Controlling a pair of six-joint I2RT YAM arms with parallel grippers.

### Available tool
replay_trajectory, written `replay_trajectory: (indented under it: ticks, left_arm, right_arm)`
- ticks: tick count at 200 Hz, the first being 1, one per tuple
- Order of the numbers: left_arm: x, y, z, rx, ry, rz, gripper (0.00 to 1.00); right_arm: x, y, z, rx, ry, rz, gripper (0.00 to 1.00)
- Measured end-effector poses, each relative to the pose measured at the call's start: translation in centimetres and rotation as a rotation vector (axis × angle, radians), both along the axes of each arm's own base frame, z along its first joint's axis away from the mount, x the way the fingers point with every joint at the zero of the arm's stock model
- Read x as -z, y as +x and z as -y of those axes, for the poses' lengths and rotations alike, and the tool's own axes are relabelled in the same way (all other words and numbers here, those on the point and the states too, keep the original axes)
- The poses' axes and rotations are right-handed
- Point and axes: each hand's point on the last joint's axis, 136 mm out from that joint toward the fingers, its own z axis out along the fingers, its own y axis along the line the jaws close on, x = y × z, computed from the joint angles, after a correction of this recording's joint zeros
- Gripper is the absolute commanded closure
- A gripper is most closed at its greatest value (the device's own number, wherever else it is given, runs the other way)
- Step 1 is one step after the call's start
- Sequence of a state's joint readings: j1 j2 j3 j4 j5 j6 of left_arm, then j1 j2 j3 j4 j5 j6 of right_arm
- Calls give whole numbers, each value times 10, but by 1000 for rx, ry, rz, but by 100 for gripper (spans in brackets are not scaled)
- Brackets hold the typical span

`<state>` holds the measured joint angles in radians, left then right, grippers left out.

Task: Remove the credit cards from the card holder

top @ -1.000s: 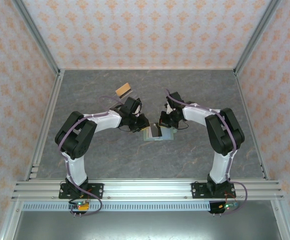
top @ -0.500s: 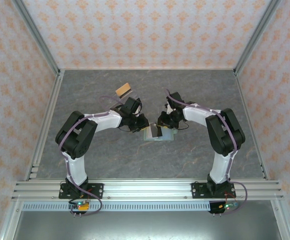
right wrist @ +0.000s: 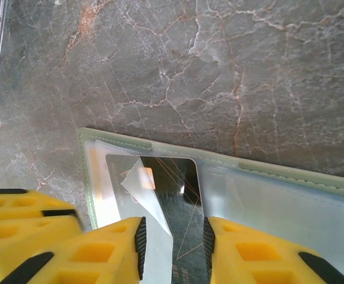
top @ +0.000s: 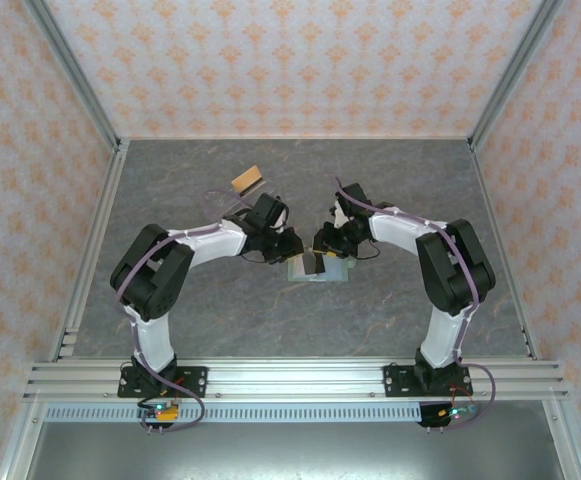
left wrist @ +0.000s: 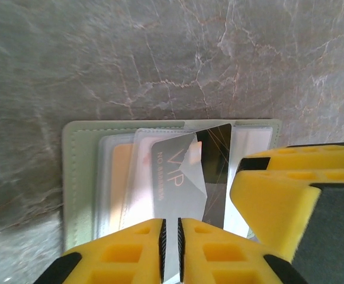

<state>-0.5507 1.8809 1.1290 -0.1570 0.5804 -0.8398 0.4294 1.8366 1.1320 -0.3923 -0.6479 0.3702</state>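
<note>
Grippers meet mid-table over the card holder, which lies open and flat on the grey table. The left gripper is nearly closed over a grey card, while the right gripper has its fingers apart, one on either side of a black card on the holder. Farther back sits a clear tray.

Left gripper pinched (thin gap), right gripper parted
</note>
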Motion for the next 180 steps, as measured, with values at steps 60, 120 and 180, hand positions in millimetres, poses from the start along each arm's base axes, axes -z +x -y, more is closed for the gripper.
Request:
replay_trajectory:
  ticks: [60, 120, 180]
  left_arm:
    - [18, -2, 5, -6, 2, -47, 89]
    - [19, -1, 5, -33, 0, -63, 89]
    - [19, 0, 4, -40, 6, -61, 83]
  right_arm:
    - [5, -1, 1, 1, -6, -13, 68]
    - [12, -3, -1, -5, 16, -42, 74]
    - [13, -4, 5, 18, 25, -51, 96]
